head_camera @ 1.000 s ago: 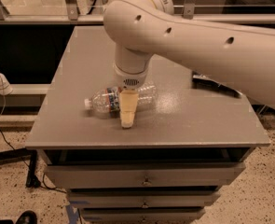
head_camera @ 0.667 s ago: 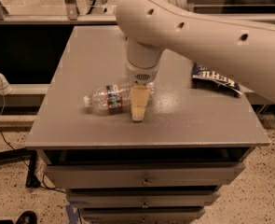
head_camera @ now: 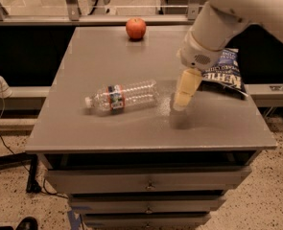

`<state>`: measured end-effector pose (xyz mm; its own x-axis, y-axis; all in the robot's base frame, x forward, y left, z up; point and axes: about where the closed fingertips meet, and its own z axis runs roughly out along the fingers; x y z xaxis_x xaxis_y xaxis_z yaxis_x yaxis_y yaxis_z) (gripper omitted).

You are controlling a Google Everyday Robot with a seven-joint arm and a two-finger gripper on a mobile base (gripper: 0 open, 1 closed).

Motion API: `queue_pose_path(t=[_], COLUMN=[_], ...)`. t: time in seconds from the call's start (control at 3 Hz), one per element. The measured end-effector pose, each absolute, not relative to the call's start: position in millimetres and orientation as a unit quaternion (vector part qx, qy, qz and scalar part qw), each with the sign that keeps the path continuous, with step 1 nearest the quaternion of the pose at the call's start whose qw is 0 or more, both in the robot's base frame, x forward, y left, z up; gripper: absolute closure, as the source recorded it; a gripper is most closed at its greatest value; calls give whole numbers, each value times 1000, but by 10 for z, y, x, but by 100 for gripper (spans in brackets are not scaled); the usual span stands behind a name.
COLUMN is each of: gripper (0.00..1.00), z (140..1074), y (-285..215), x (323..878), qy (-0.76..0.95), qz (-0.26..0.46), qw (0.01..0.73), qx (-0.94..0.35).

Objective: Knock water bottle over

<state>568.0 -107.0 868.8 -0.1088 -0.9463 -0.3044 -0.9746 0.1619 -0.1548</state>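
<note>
The water bottle (head_camera: 122, 96) lies on its side on the grey table top (head_camera: 107, 128), white cap pointing left, its red, white and dark blue label near the cap end. My gripper (head_camera: 181, 102) hangs just above the table to the right of the bottle's base, a short gap away from it. Its cream-coloured fingers (head_camera: 185, 89) point down and a little left. The white arm rises from it to the upper right.
A red apple (head_camera: 135, 28) sits at the table's back edge. A dark chip bag (head_camera: 226, 76) lies at the right, partly behind the arm. Drawers are below the table's front edge. A cable hangs and a small white bottle stands at the left.
The gripper has moved right and up, away from the bottle it was over. The bottle stays lying on its side. The arm has swung clear, uncovering the apple and the chip bag.
</note>
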Motion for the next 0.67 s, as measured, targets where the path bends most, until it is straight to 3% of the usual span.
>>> queue_pose_path(t=[0.67], gripper=[0], z=[9078], y=[-1892], x=[5065], qy=[797], qz=[166], qw=[256], qx=[-520])
